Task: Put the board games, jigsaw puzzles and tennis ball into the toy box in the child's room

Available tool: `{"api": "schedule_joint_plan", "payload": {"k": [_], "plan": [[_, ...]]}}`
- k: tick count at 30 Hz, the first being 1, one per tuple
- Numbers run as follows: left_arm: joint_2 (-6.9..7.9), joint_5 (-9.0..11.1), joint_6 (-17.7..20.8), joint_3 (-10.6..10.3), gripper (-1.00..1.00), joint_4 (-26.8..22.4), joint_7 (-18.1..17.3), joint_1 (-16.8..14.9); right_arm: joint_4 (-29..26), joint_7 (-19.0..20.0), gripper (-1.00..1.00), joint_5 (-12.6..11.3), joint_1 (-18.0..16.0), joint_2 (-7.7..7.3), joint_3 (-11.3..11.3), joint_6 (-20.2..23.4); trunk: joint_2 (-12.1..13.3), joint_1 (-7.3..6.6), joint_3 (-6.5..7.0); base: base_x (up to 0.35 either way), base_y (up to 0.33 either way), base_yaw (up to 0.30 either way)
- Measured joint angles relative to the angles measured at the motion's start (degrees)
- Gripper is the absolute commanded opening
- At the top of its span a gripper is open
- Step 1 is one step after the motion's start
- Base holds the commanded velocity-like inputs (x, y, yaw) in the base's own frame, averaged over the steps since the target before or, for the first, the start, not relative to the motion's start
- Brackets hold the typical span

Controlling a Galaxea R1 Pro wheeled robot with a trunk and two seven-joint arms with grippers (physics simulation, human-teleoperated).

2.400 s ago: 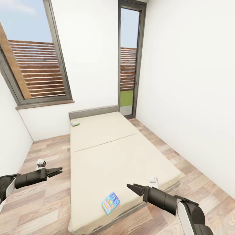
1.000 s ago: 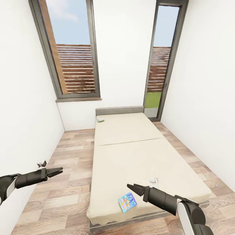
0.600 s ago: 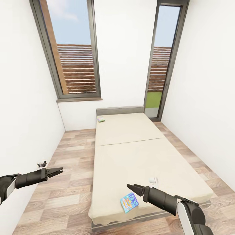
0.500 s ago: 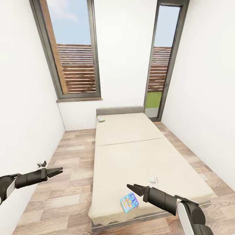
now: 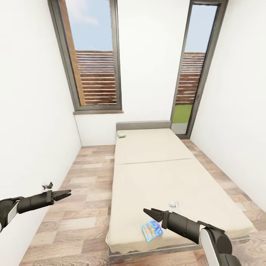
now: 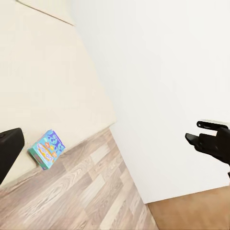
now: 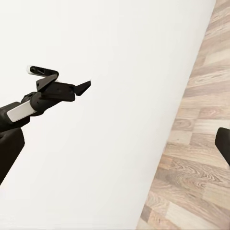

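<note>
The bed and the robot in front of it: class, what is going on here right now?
The robot faces the bed with both arms out and nothing held. The left gripper hovers over the wood floor, the right gripper over the mattress's near end, close to the blue board game. A second game box lies by the headboard.

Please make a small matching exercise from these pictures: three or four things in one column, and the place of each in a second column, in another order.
Things:
1. blue cartoon-printed board game
2. small green box
3. left claw
4. right claw

Places:
A. over the wood-plank floor, beside the bed
B. at the bed's near edge
C. over the bed's near end
D. at the far end of the bed, by the grey headboard

Pairs: 1-B, 2-D, 3-A, 4-C
</note>
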Motion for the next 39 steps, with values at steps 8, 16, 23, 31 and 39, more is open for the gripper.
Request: {"api": "schedule_joint_plan", "payload": {"k": [8, 16, 23, 31, 39], "plan": [[-0.01, 0.0, 0.0, 0.0, 1.0, 0.0, 0.0, 0.0, 0.0, 0.0, 1.0, 0.0, 0.0, -0.01, 0.1, 0.0, 0.0, 0.0, 0.0, 0.0, 0.001, 0.187], [-0.02, -0.1, 0.0, 0.0, 1.0, 0.0, 0.0, 0.0, 0.0, 0.1, 1.0, -0.1, 0.0, -0.02, 0.0, 0.0, 0.0, 0.0, 0.0, 0.0, 0.119, 0.021], [-0.02, 0.0, 0.0, 0.0, 1.0, 0.0, 0.0, 0.0, 0.0, 0.1, 1.0, -0.1, 0.0, -0.08, -0.1, 0.0, 0.0, 0.0, 0.0, 0.0, 0.035, 0.002], [-0.02, 0.0, 0.0, 0.0, 1.0, 0.0, 0.0, 0.0, 0.0, 0.1, 1.0, -0.1, 0.0, -0.09, -0.1, 0.0, 0.0, 0.0, 0.0, 0.0, 0.002, 0.0], [-0.01, 0.0, 0.0, 0.0, 1.0, 0.0, 0.0, 0.0, 0.2, 0.0, 1.0, -0.1, 0.0, -0.01, -0.1, 0.0, 0.0, 0.0, 0.0, 0.0, 0.0, 0.0]]}}
